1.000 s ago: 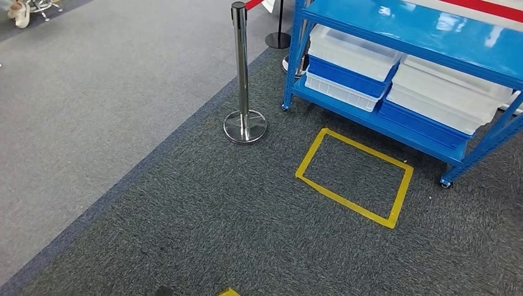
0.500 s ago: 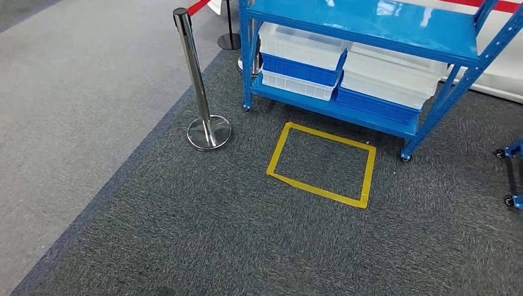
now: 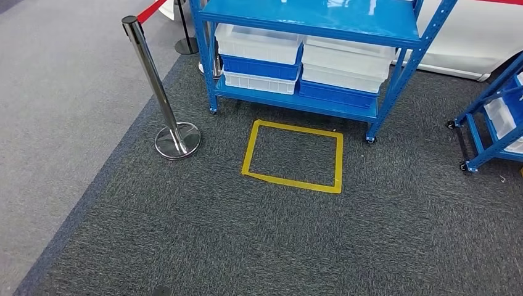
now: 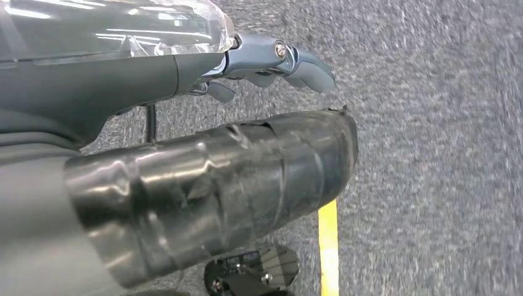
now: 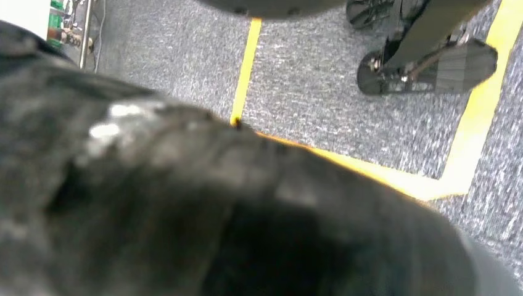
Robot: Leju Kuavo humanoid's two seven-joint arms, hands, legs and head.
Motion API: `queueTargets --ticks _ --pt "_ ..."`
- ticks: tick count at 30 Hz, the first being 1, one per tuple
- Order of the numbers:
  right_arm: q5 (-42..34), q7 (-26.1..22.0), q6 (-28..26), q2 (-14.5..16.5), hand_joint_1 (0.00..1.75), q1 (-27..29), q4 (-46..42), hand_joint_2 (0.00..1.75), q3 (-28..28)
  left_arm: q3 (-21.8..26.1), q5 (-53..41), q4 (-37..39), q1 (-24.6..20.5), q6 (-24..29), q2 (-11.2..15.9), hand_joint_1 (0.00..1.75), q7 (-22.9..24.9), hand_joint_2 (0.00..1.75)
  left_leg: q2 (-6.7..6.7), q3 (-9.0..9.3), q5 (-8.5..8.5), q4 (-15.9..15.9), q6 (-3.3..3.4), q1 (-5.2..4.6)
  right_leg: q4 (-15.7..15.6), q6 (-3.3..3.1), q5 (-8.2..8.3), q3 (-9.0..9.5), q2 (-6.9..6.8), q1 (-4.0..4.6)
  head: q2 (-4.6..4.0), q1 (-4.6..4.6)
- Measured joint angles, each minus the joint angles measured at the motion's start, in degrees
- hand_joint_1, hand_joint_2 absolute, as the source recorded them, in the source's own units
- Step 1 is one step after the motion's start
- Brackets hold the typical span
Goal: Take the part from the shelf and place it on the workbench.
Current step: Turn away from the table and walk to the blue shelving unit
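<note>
Both hands hang above carpet

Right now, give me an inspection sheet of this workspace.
Surface: dark grey carpet, with a lighter grey strip to the left; a yellow taped rectangle lies in front of the shelf.
Job's things: blue shelf on casters, its lower level holding stacked white and blue bins; the part itself cannot be told.
Clutter: nothing seen.
Hands: left hand hangs over the carpet, fingers holding nothing; right hand is blurred, state cannot be told.
Cables: a thin cable on the floor beside a metal pole.
Surroundings: chrome stanchion with red belt left of the shelf; second blue rack at right; white panel behind.
</note>
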Motion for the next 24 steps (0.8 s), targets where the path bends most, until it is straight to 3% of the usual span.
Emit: queueTargets --ticks 1,3,5,6,7,8,9,11,13,16,18,19,22,23,24 --pt "0.0 0.1 0.0 0.0 0.00 0.0 0.0 0.00 0.0 0.0 0.0 0.0 -0.1 -0.1 0.0 0.00 0.0 0.00 0.08 0.19 -0.22 0.0 -0.35 0.07 -0.1 -0.29 0.05 0.04 0.60 -0.16 0.01 0.01" --pt "0.2 0.2 -0.1 0.0 0.00 0.0 0.0 0.00 0.0 0.1 -0.1 0.0 -0.2 -0.2 0.0 0.00 0.0 0.00 -1.56 -0.37 -1.76 2.0 -0.94 0.21 -0.5 -0.92 0.27 0.25 1.52 -0.53 0.00 -0.03" --pt "0.3 0.2 -0.4 0.0 0.00 -0.1 0.0 0.00 0.0 0.2 -0.1 0.0 -0.1 -0.2 0.0 0.00 -0.1 0.00 -3.98 -3.34 -5.23 8.2 -1.30 0.36 -0.7 -1.49 0.35 0.29 2.31 -0.64 0.00 -0.08" --pt "0.3 0.2 -0.6 0.0 0.00 -0.1 0.0 0.00 0.0 0.3 -0.1 0.0 0.0 -0.3 0.0 0.00 -0.1 0.00 -4.52 -5.35 -6.93 12.2 -1.40 0.38 -0.7 -1.69 0.33 0.24 2.72 -0.58 0.01 -0.10" --pt "0.4 0.3 -0.8 0.0 0.00 -0.1 0.0 0.00 0.0 0.3 -0.1 0.0 0.1 -0.3 0.1 0.00 -0.2 0.00 -4.71 -7.04 -7.82 15.3 -1.46 0.38 -0.6 -1.76 0.29 0.24 3.17 -0.51 0.00 -0.10" --pt "0.5 0.3 -0.9 0.0 0.00 -0.1 0.0 0.00 0.0 0.3 -0.1 0.0 0.2 -0.5 0.1 0.00 -0.3 0.00 -4.77 -7.98 -7.56 16.7 -1.48 0.37 -0.5 -1.80 0.24 0.27 3.61 -0.45 0.01 -0.10" --pt "0.6 0.5 -0.9 0.0 0.00 -0.1 0.0 0.00 0.0 0.3 0.0 0.0 0.2 -0.9 0.1 0.00 -0.4 0.00 -4.78 -7.85 -6.09 15.8 -1.43 0.37 -0.4 -1.77 0.16 0.33 4.03 -0.42 0.00 -0.11" --pt "1.0 0.7 -1.0 0.1 0.00 0.0 0.0 0.00 0.0 0.3 0.0 0.0 0.2 -2.0 0.2 0.00 -0.7 0.00 -4.94 -5.28 -1.72 9.0 -1.08 0.36 0.0 -1.57 -0.13 0.41 4.66 -0.43 0.00 -0.10" --pt "1.2 1.0 -0.9 0.1 0.00 -0.1 0.0 0.00 0.0 0.4 0.0 0.0 0.2 -2.6 0.3 0.00 -0.9 0.00 -5.30 -2.93 0.52 3.0 -0.60 0.18 0.5 -1.09 -0.45 0.26 5.01 -0.28 0.00 -0.09" --pt "1.3 1.2 -0.9 0.1 0.00 -0.1 0.0 0.00 0.0 0.4 -0.1 0.0 0.2 -2.9 0.3 0.00 -1.2 0.00 -5.45 -2.45 0.76 1.4 0.26 -0.04 0.6 -0.07 -0.54 0.10 5.14 -0.29 0.01 -0.10" --pt "1.4 1.2 -0.9 0.1 0.00 0.0 0.0 0.00 0.0 0.4 -0.2 0.0 0.2 -3.1 0.3 0.00 -1.4 0.00 -5.24 -2.15 1.18 0.8 1.06 0.17 1.8 0.57 -1.50 -0.30 4.55 -0.39 0.01 -0.09" --pt "1.4 1.2 -0.9 0.1 0.00 -0.1 0.0 0.00 0.0 0.4 -0.2 0.0 0.2 -3.2 0.3 0.00 -1.5 0.00 -5.10 -2.01 1.36 0.6 1.39 0.31 3.9 0.85 -2.87 -1.21 4.14 -0.45 0.00 -0.07" --pt "1.5 1.2 -0.9 0.1 0.00 -0.1 0.0 0.00 0.0 0.4 -0.3 0.0 0.3 -3.4 0.3 0.00 -1.6 0.00 -4.66 -2.02 1.35 0.6 1.71 0.32 14.6 1.56 -7.85 -6.34 3.50 -0.87 -0.01 -0.05" --pt "1.5 1.2 -0.9 0.1 0.00 -0.1 0.0 0.00 0.0 0.4 -0.3 0.0 0.3 -3.4 0.3 0.00 -1.6 0.00 -4.56 -1.97 1.26 0.6 1.68 0.34 16.5 1.73 -8.09 -7.34 3.44 -1.03 -0.01 -0.06" --pt "1.5 1.2 -0.9 0.1 0.00 0.0 0.0 0.00 0.0 0.4 -0.3 0.0 0.3 -3.5 0.3 0.00 -1.6 0.00 -4.52 -1.86 1.14 0.6 1.60 0.37 16.1 1.84 -7.13 -7.21 3.36 -1.18 -0.01 -0.05"
